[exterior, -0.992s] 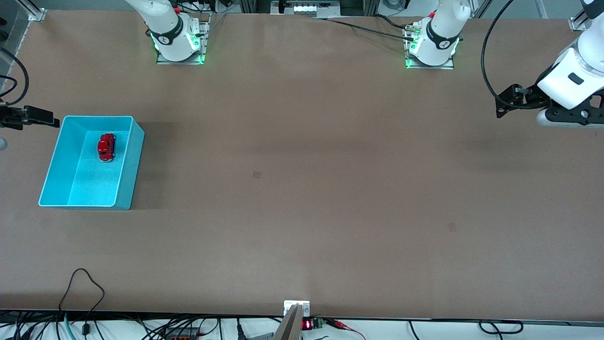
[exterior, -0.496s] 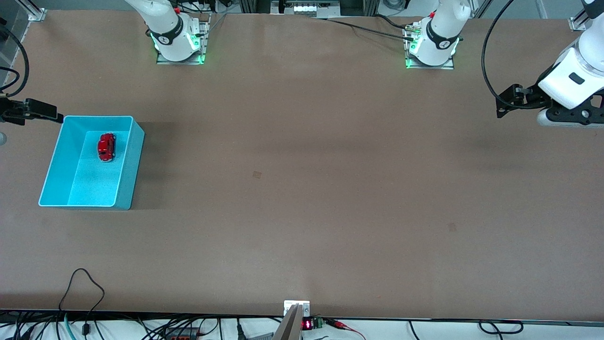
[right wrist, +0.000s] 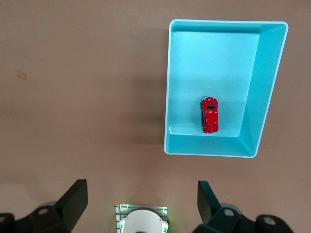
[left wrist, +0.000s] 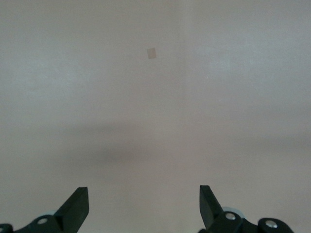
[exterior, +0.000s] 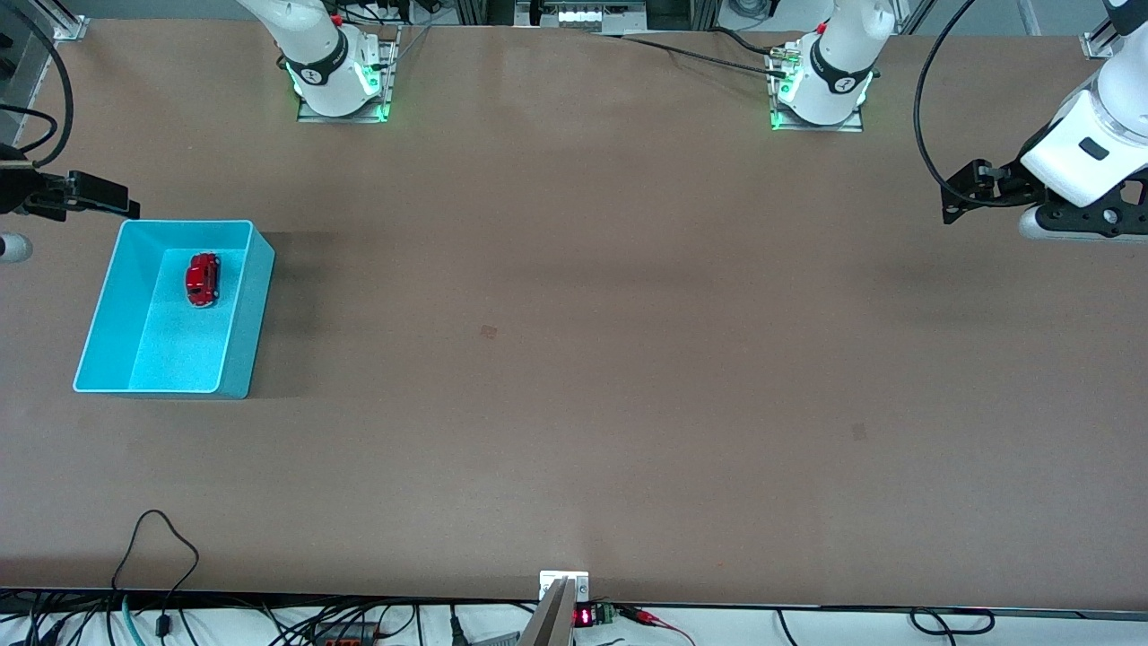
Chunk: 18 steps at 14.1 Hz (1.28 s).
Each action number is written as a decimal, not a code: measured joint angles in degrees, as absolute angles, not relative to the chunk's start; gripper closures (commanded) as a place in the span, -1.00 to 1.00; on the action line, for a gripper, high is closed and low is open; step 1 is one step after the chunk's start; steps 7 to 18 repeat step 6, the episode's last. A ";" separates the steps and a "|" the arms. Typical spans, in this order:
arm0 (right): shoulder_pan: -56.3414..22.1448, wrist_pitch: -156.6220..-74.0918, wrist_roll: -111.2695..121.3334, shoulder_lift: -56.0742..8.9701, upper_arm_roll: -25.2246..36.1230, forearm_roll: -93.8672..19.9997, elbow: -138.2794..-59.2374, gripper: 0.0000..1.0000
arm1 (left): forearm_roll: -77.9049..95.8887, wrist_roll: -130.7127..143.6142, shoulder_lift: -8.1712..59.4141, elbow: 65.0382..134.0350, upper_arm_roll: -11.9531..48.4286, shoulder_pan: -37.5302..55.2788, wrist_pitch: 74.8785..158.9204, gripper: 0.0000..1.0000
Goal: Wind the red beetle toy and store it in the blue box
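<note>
The red beetle toy (exterior: 202, 279) lies inside the blue box (exterior: 256, 341), close to the end wall nearest the robots' bases. The box stands at the right arm's end of the table. In the right wrist view the toy (right wrist: 210, 114) and the box (right wrist: 252, 97) show from high above. My right gripper (right wrist: 141, 190) hangs open and empty in the air over the table just outside the box. My left gripper (left wrist: 143, 194) is open and empty over bare table at the left arm's end, where that arm waits.
The right arm's base (exterior: 341, 81) and the left arm's base (exterior: 821, 90) stand along the table edge farthest from the front camera. Cables (exterior: 161, 538) and a small display (exterior: 583, 616) lie at the nearest edge. Brown tabletop (exterior: 574, 359) spreads between box and left arm.
The right arm's hand has drifted a little toward the row of bases, past the box's corner. Toy, box and left arm have not moved.
</note>
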<state>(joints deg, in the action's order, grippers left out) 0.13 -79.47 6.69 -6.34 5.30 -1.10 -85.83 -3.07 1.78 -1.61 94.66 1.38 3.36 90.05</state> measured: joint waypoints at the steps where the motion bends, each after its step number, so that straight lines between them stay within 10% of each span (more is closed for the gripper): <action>1: 0.09 -79.43 6.68 -6.04 5.30 -1.10 -86.18 -1.00 | -3.07 1.78 -1.62 94.65 1.38 3.36 90.05 -1.00; 18: 0.10 -79.39 6.53 -4.67 5.31 -1.09 -88.67 -1.00 | -3.07 1.78 -1.62 94.63 1.38 3.36 90.05 -1.00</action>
